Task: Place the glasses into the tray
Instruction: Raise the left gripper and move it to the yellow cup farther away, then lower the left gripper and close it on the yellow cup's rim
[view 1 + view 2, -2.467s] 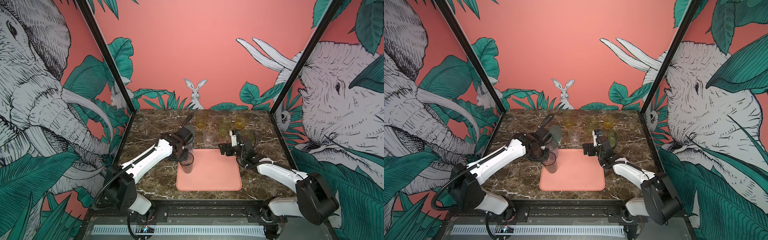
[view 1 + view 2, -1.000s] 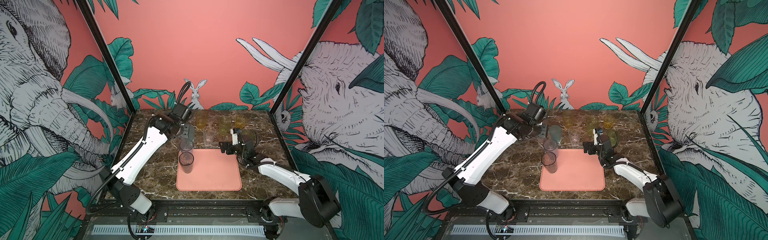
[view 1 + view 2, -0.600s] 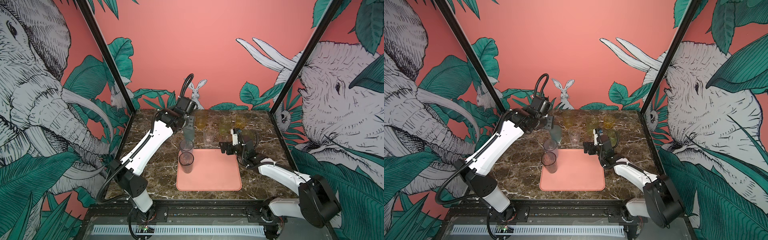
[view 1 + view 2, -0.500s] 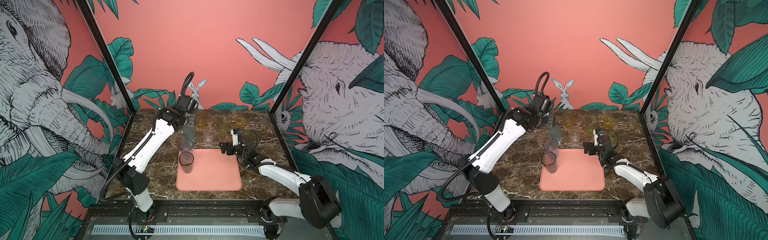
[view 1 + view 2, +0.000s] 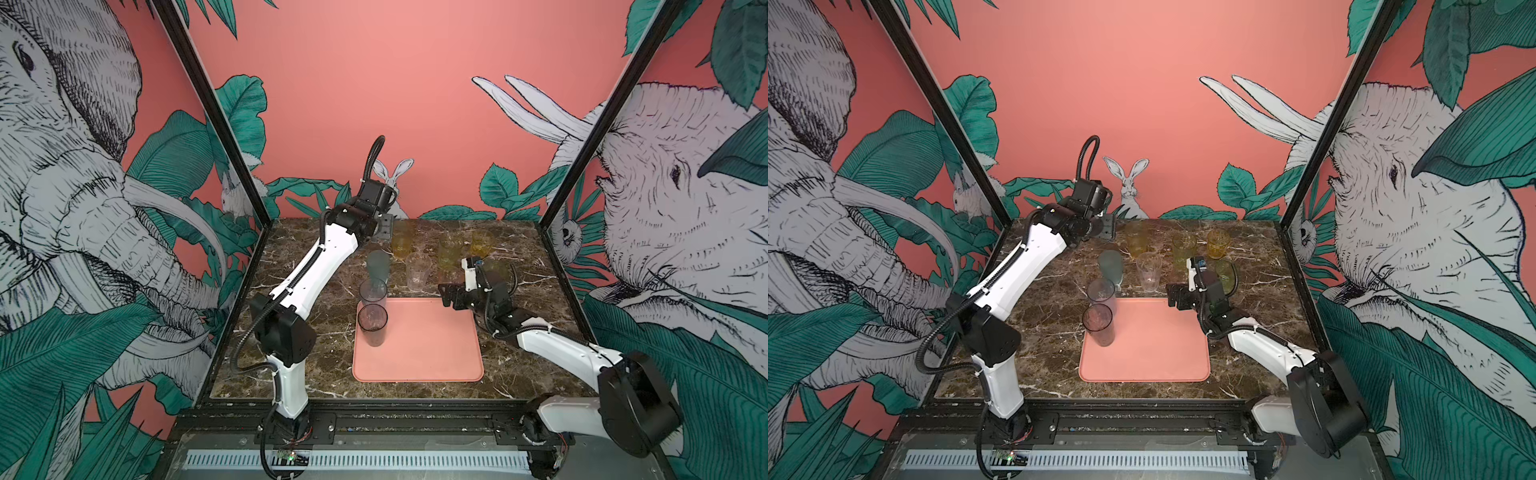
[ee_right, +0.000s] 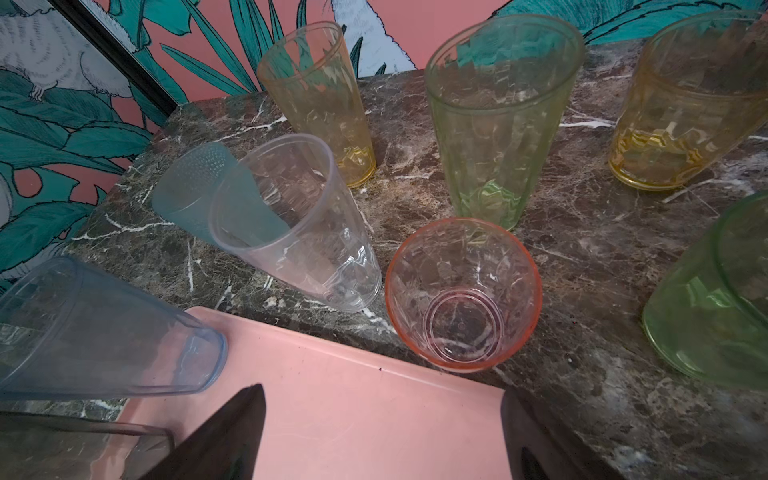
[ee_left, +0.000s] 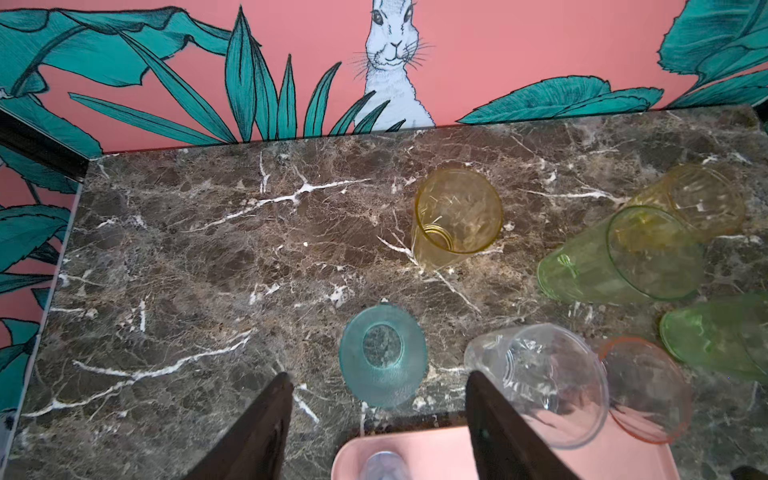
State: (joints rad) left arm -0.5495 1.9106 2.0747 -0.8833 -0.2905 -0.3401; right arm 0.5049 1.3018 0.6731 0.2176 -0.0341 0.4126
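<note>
1. Your left hand [image 7: 378, 376] hangs near the teal glass [image 7: 382, 357] — fingers apart, empty.
2. Your right hand [image 6: 382, 390], spread and empty, hovers over the far right corner of the tray [image 5: 424, 340].
3. Two glasses [image 5: 372, 324] stand at its left edge — other glasses [image 5: 417, 270] on the worktop [image 5: 519, 374] behind.

Marble table, mid-task: a dark brown marble tabletop with white veins [image 5: 528, 266] is shown at the centre of both top views. A flat salmon-pink rectangular tray [image 5: 432, 345] is laid on its lower middle. Above the tray, seven glasses are stood on the stone: a teal-grey tumbler [image 5: 378, 266], a clear tumbler [image 5: 417, 270], a tall amber tumbler [image 5: 402, 243], a tall green tumbler [image 5: 451, 249], a short amber tumbler [image 5: 482, 243], a short green tumbler [image 5: 496, 268] and, just beside the tray's rim, a short pink tumbler [image 6: 463, 295].
</note>
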